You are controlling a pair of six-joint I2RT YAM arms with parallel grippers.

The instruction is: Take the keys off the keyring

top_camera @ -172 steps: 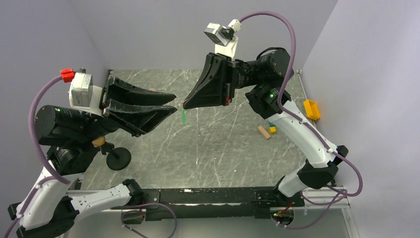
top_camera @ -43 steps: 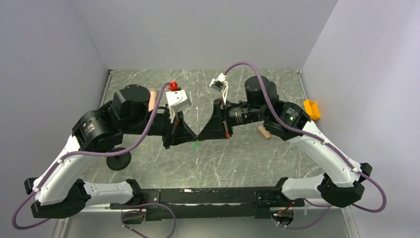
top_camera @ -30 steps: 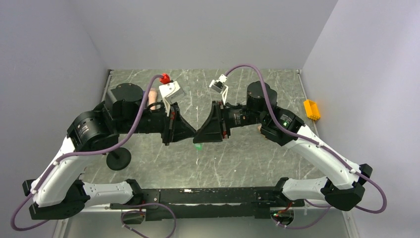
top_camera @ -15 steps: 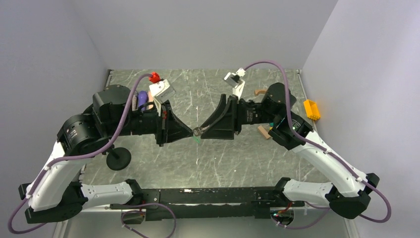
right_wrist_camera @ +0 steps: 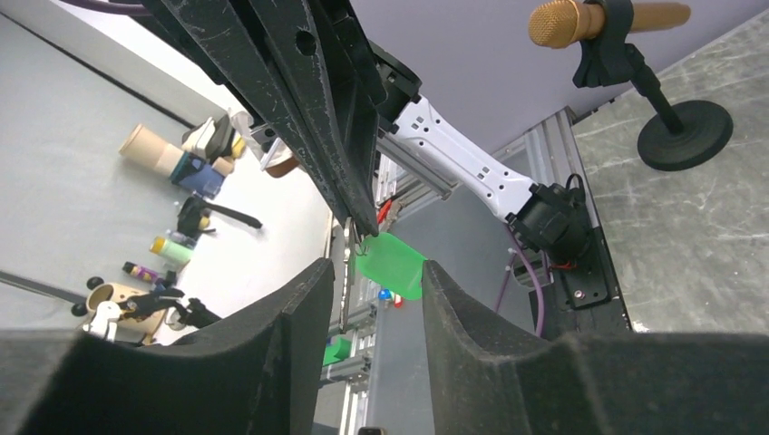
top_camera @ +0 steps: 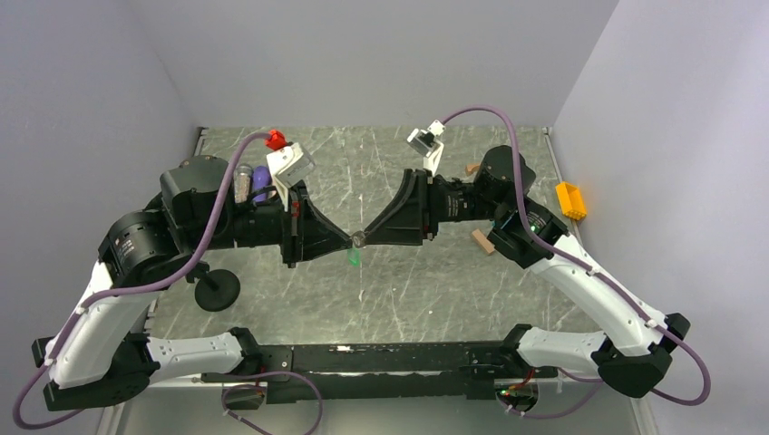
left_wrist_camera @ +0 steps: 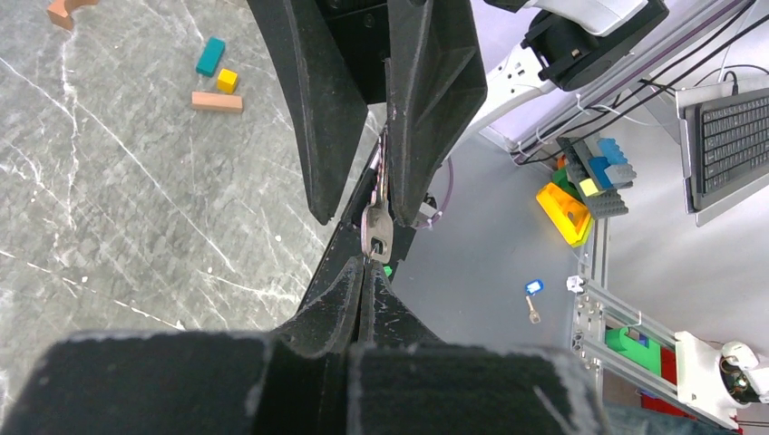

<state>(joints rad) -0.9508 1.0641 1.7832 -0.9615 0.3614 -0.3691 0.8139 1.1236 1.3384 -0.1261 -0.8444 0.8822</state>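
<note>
My left gripper (top_camera: pixel 351 241) and right gripper (top_camera: pixel 369 237) meet tip to tip above the middle of the table. The left gripper (left_wrist_camera: pixel 367 265) is shut on the thin wire keyring (right_wrist_camera: pixel 365 243). A silvery key (left_wrist_camera: pixel 376 231) and the bright green tag (right_wrist_camera: pixel 390 265) hang from that ring. The tag also shows in the top view (top_camera: pixel 353 258). My right gripper (right_wrist_camera: pixel 374 272) is open. The key, edge-on (right_wrist_camera: pixel 347 272), and the green tag sit in the gap between its fingers (right_wrist_camera: pixel 281 344). The tag touches the right-hand finger.
A gold microphone on a black round stand (top_camera: pixel 218 290) stands at the front left, and a clear shaker and a purple object lie behind my left arm. Small wooden blocks (top_camera: pixel 482 241) and a yellow bin (top_camera: pixel 570 199) lie at the right. Teal, yellow and tan blocks (left_wrist_camera: pixel 217 101) show in the left wrist view.
Both arms came down from high to meet tip to tip. Over the last second both wrists drew back outward a little, and the ring and tag stayed between the tips.
</note>
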